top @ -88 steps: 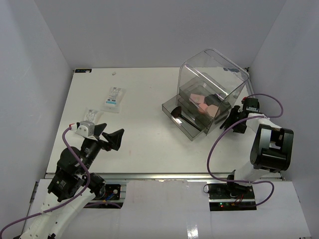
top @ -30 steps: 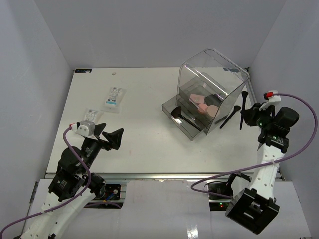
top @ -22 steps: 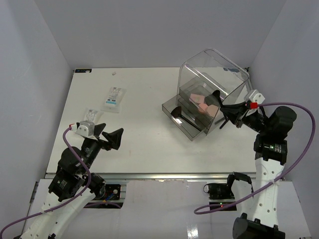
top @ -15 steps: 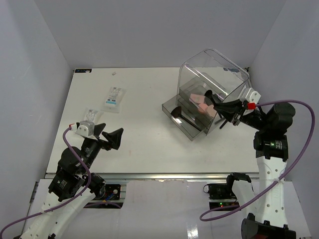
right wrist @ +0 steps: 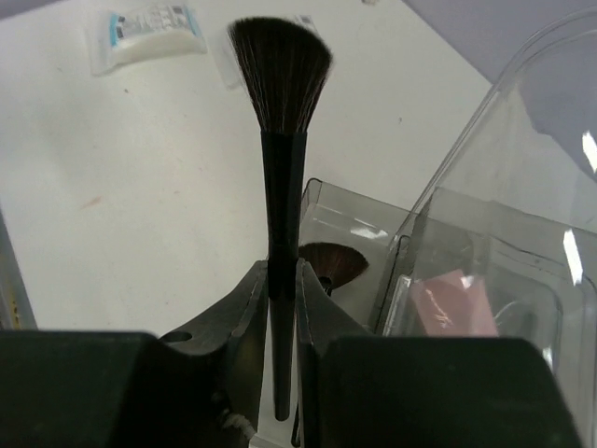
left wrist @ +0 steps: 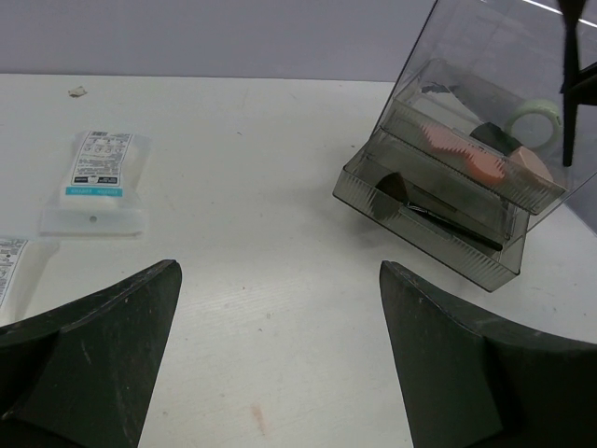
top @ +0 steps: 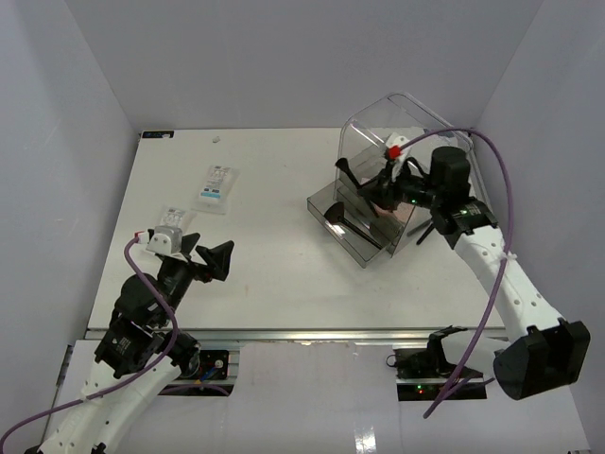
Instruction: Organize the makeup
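Over the drawer (top: 352, 241), my right end effector (right wrist: 283, 280) pinches the dark brush (right wrist: 282, 112) by its stiff handle; left end effector (left wrist: 280, 373) gapes empty.

2nd packet (left wrist: 7, 264) cut off at left edge, drawer brush (right wrist: 338, 264) partly behind right claw (right wrist: 283, 273)

Overhead plus two wrist cameras.
Overhead looks down from the near side; both wrist views share the clear box (left wrist: 485, 121), left distant, right close.
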